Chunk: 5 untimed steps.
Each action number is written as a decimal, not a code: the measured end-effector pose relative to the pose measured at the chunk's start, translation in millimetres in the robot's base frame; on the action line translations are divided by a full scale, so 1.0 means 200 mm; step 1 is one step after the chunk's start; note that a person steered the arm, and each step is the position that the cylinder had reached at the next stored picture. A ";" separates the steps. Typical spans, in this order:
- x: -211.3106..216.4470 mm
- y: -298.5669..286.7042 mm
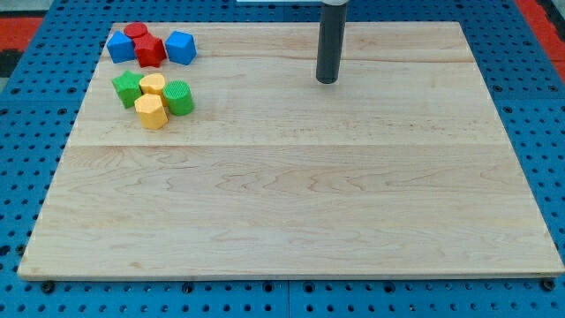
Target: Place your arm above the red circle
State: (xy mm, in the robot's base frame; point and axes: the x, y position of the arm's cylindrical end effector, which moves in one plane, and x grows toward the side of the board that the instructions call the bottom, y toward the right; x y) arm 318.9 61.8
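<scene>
My tip (pixel 327 80) sits on the wooden surface (pixel 291 212) near the view's top, a little right of centre, with the dark rod rising straight up out of frame. No hand on this rig: just the rod, so nothing is clenched or grasped, and the tip touches no block.

Every block is well apart from the tip, off toward the view's left. The red circle (pixel 135 32) is the task's thing, and it lies far to the left of the tip and slightly higher in the view, right by the surface's top-left corner. It is packed into a tight row: a blue block (pixel 119 47) just beside it on the left and a touch lower, a red block of irregular shape (pixel 150 51) pressed in below and to its right, and a blue cube (pixel 180 47) at the right end, the nearest of that row to the tip.

Lower down sits a second cluster, level with the tip or just below it. A green block (pixel 127 88) is on its left, a yellow block (pixel 153 84) in the middle, a green cylinder (pixel 178 97) on the right, and a yellow hexagonal block (pixel 151 112) at the bottom, all touching or nearly so.
</scene>
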 end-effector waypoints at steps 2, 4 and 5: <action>-0.16 0.14; -0.62 -0.27; -0.63 -0.45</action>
State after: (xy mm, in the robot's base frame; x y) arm 192.9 -27.8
